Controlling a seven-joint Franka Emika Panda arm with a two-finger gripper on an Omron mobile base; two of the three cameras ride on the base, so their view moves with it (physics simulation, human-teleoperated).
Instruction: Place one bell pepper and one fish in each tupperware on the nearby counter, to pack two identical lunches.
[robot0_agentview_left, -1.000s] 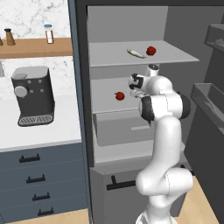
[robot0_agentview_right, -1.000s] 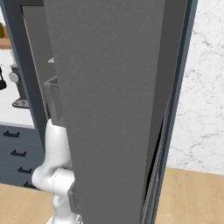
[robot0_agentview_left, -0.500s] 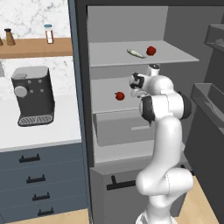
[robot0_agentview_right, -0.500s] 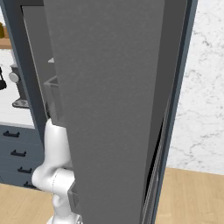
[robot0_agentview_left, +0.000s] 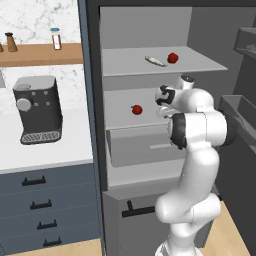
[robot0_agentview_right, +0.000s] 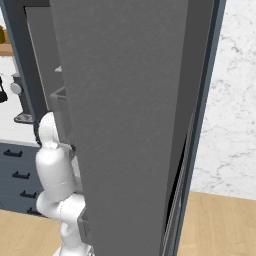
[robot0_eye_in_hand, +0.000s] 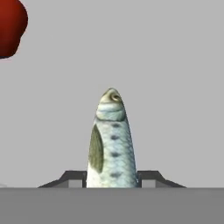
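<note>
The pincer (robot0_eye_in_hand: 112, 177) is closed on a fish (robot0_eye_in_hand: 111, 144), its 2 dark tips pressed to either flank, on the fridge's middle shelf (robot0_agentview_left: 125, 112). A red bell pepper (robot0_agentview_left: 136, 109) sits near it on that shelf. On the top shelf (robot0_agentview_left: 135, 65) lie another fish (robot0_agentview_left: 155, 61) and a second bell pepper (robot0_agentview_left: 172, 58). The white desk (robot0_agentview_left: 50, 150) to the left carries a coffee machine (robot0_agentview_left: 36, 109).

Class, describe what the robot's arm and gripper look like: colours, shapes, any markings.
The arm is glossy white, built of thick rounded segments with dark grey rings at the joints. The gripper has two small dark, flat-topped finger tips. No cables or markings are visible.
</note>
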